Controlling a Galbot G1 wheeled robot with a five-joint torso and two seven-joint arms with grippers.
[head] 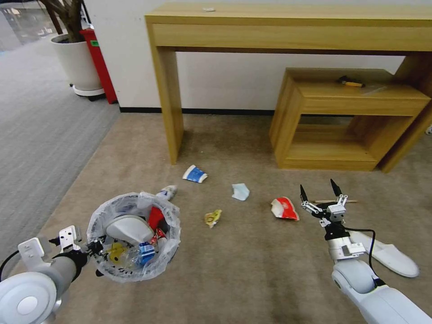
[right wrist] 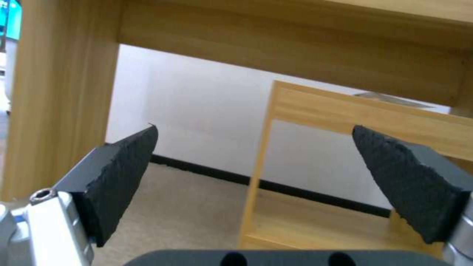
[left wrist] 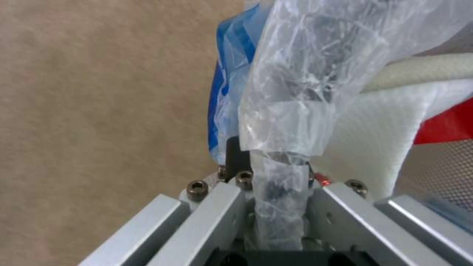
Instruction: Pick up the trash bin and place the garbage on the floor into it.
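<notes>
While my left hand (head: pixel 92 246) clamps the trash bin (head: pixel 133 236) rim on the floor (head: pixel 252 261), its wrist view shows bag plastic (left wrist: pixel 291 122) pinched; right hand (head: pixel 320 196) gapes empty beside a red wrapper (head: pixel 284 209).

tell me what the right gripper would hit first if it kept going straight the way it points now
Likely nothing soon: the open right gripper aims level over the floor toward the low wooden shelf under the table. That shelf's front post looks first in line, though depth is unclear.
</notes>
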